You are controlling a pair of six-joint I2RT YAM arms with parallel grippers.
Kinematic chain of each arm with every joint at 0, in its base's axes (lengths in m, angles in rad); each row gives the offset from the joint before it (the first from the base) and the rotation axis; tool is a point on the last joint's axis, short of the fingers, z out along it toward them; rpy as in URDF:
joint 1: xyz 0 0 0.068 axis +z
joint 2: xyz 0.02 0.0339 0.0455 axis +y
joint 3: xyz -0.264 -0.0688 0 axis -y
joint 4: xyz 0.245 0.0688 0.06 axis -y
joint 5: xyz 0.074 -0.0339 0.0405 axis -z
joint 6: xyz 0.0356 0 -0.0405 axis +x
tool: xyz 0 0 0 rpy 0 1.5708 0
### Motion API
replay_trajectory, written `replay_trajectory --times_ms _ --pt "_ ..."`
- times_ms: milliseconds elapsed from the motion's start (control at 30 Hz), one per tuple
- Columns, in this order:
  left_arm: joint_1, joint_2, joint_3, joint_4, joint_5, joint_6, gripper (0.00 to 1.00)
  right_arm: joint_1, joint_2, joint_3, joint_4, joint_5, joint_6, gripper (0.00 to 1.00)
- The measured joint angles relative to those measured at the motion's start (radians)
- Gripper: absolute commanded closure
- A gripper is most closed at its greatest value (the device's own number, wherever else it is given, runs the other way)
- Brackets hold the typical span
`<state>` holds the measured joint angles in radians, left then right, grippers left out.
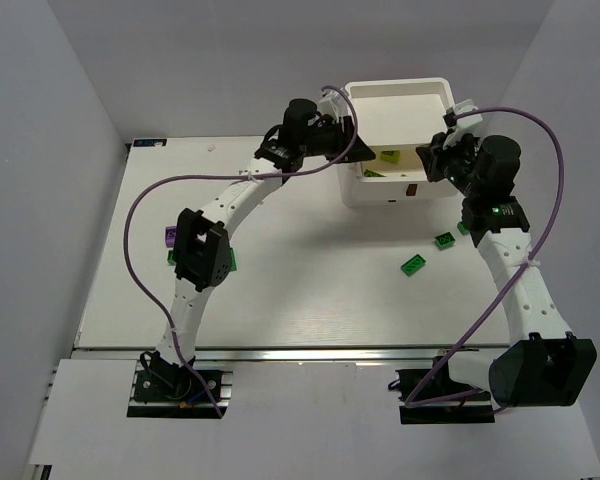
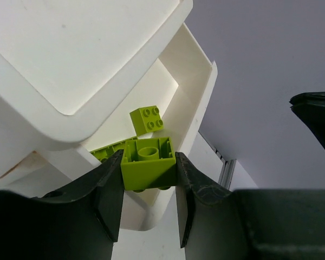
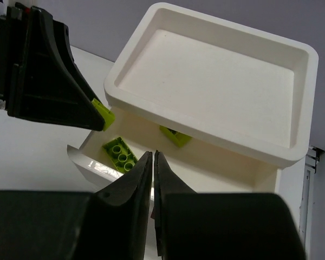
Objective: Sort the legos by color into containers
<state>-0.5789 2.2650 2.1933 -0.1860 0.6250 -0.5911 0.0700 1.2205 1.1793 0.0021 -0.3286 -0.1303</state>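
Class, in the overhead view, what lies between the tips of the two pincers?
The open drawer, holding loose yellow-green legos; the top external view shows it.

Robotics lab; walled white table (image 1: 320, 300) with bolted arms (image 1: 195, 265).

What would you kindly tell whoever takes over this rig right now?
Left gripper: shut on a yellow-green lego, held over the open drawer of the white unit.
Right gripper: shut, holding nothing, close to the same drawer.
Done: at least two yellow-green legos lie in that drawer.
Left: release the held one. Green legos lie on the table near the right arm. A purple lego and more green ones lie by the left arm.
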Motion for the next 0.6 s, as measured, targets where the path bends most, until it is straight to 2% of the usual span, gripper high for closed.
replay_trajectory --times_ms 33,100,133,167,267,467,600 --pt "-0.007 0.002 0.002 -0.008 -0.009 0.000 0.84 -0.001 0.000 0.000 0.000 0.002 0.000 0.89" --pt "-0.021 0.004 0.009 -0.026 -0.021 0.000 0.74 -0.004 -0.001 0.000 0.000 0.006 0.000 0.88" --pt "-0.029 0.004 0.015 -0.031 -0.027 0.001 0.67 -0.005 -0.001 -0.001 0.000 0.008 0.000 0.87" --pt "-0.037 0.004 0.021 -0.033 -0.036 0.001 0.55 -0.005 -0.001 -0.002 0.000 0.009 0.000 0.87" --pt "-0.055 0.004 0.039 -0.039 -0.064 0.010 0.36 -0.005 -0.001 -0.012 -0.001 0.009 0.000 0.84" --pt "-0.071 0.004 0.049 -0.069 -0.116 0.012 0.29 -0.009 -0.001 -0.018 -0.007 0.004 0.000 0.82" --pt "-0.071 0.005 0.071 -0.086 -0.154 0.011 0.32 -0.010 -0.006 -0.029 -0.007 -0.008 -0.002 0.80"
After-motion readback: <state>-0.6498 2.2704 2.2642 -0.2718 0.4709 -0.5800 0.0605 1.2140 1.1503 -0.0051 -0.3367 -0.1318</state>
